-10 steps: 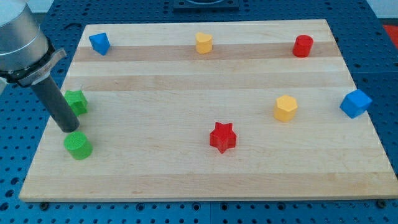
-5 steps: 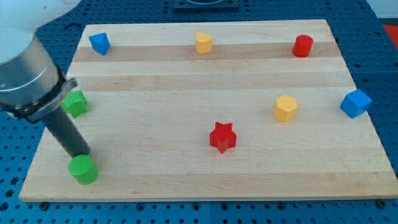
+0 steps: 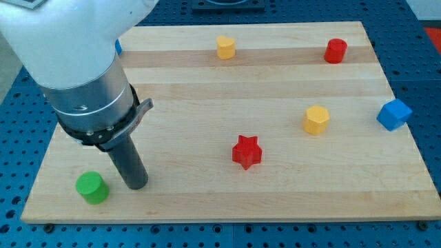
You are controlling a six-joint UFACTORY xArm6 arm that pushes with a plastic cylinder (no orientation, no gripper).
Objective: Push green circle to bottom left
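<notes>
A wooden board (image 3: 207, 207) lies on a blue pegged surface, seen from above and in front. My arm comes in from the view's top left and covers most of that corner. It ends in a straight dark rod, and my tip (image 3: 136, 184) rests on the board near its bottom left.

The green circle (image 3: 91, 187) sits in the bottom left part of the board, close to the left and bottom edges. It is just to the view's left of my tip. A narrow strip of wood seems to show between them, so I judge them not touching, though it is close.

I judge the job nearly done, since the circle is already well into the corner. If it needs one more nudge, I would push from its right and slightly above, through its centre, slowly and briefly. It is round, so an off-centre push could send it sideways, and a long push could tip it off the edge.

My tool has no jaws to open or close. It is a plain rod and it holds nothing.

Well away from the circle are a red star (image 3: 247, 151) near the middle, a yellow block (image 3: 316, 119) and a blue block (image 3: 393, 114) to the right, and another yellow block (image 3: 225, 47) and a red block (image 3: 335, 50) along the top. A sliver of blue (image 3: 118, 47) shows beside my arm at the top left.
</notes>
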